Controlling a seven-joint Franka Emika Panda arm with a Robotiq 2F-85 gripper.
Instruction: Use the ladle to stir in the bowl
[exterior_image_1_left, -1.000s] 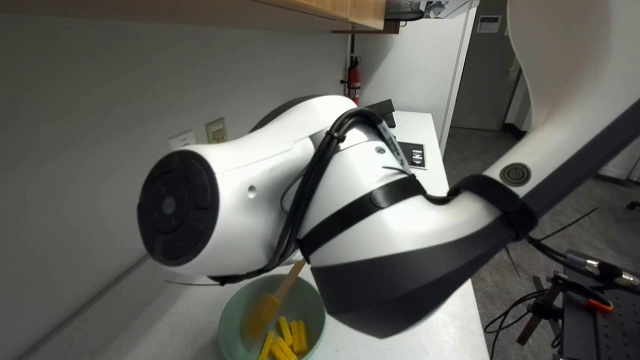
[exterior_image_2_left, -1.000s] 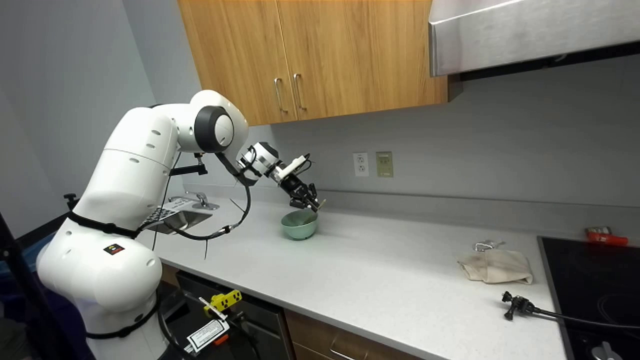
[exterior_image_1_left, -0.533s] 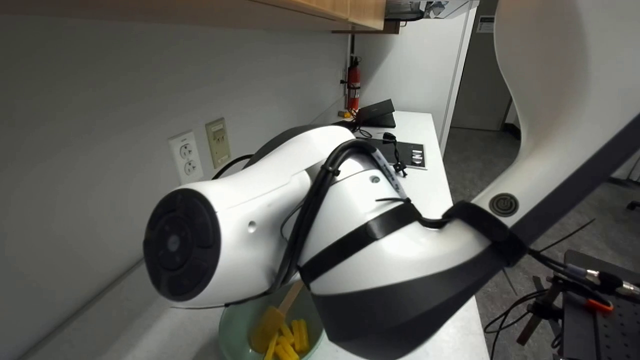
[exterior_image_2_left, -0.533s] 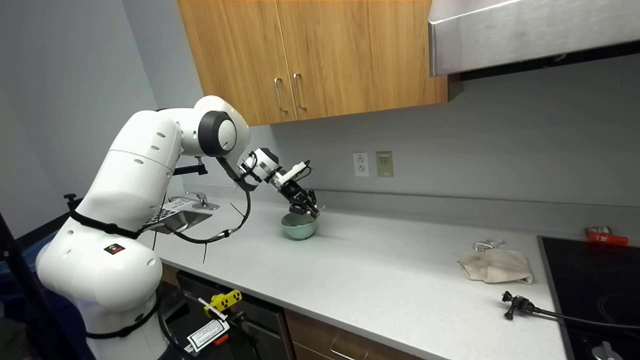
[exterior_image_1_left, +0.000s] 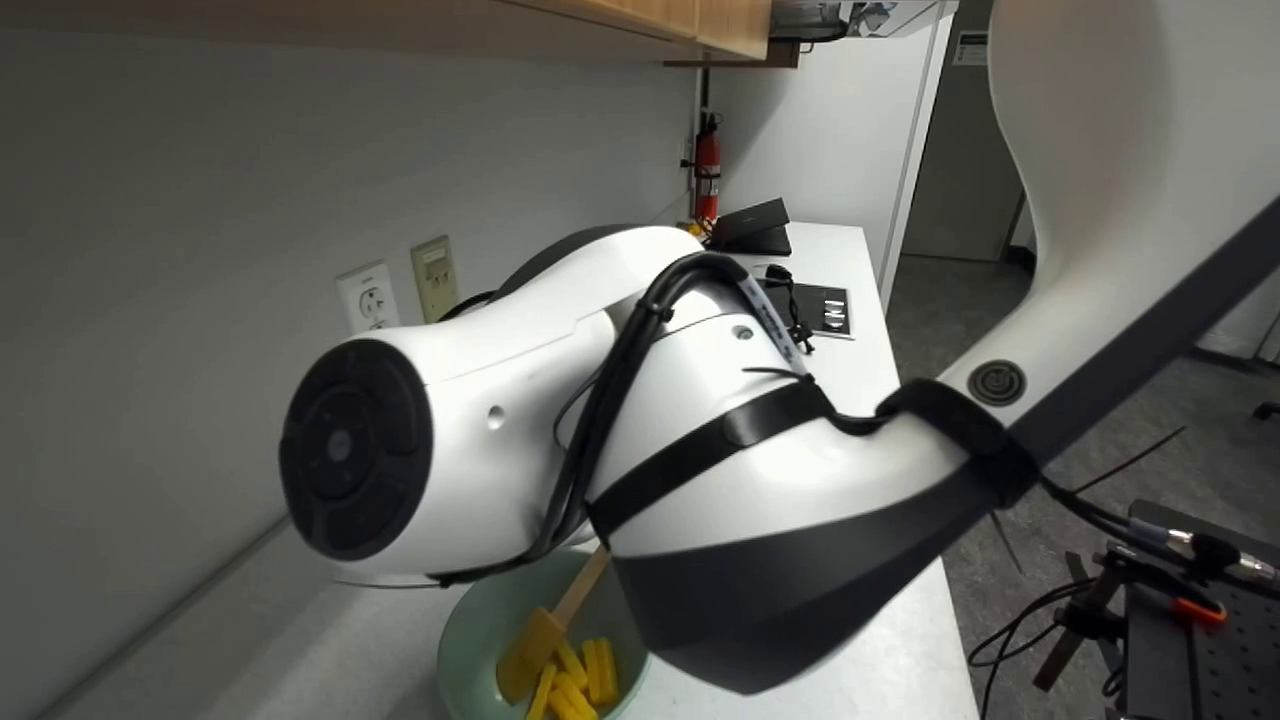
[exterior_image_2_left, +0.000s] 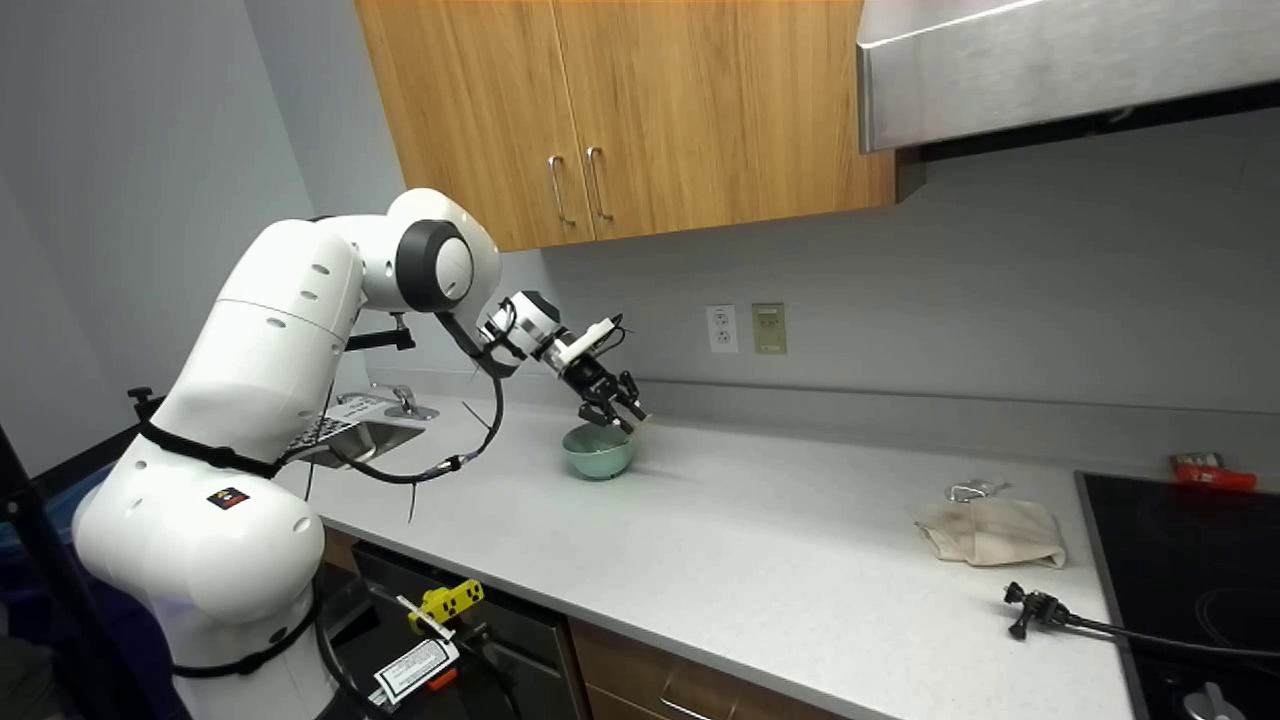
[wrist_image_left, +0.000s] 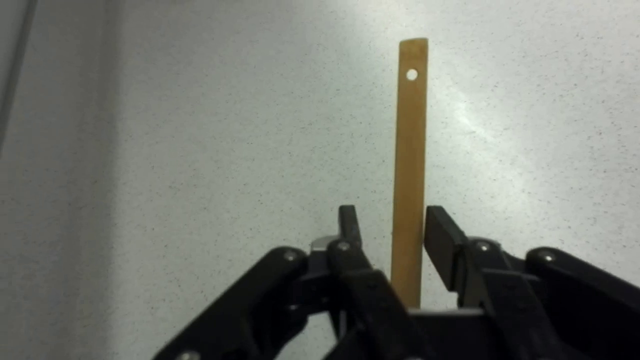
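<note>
Just spread hand (wrist_image_left: 390, 212) partway, astride ladle (wrist_image_left: 410, 150), gripping nothing. Left ladle tilted head-down in bowl (exterior_image_2_left: 598, 462), near back edge of surface (exterior_image_2_left: 780, 540). Probably finished stirring, or must regrasp to continue.

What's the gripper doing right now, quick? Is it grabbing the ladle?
Gripper: open, not grabbing it; the ladle handle runs between its parted jaws, with a gap showing on one side in the wrist view.
</note>
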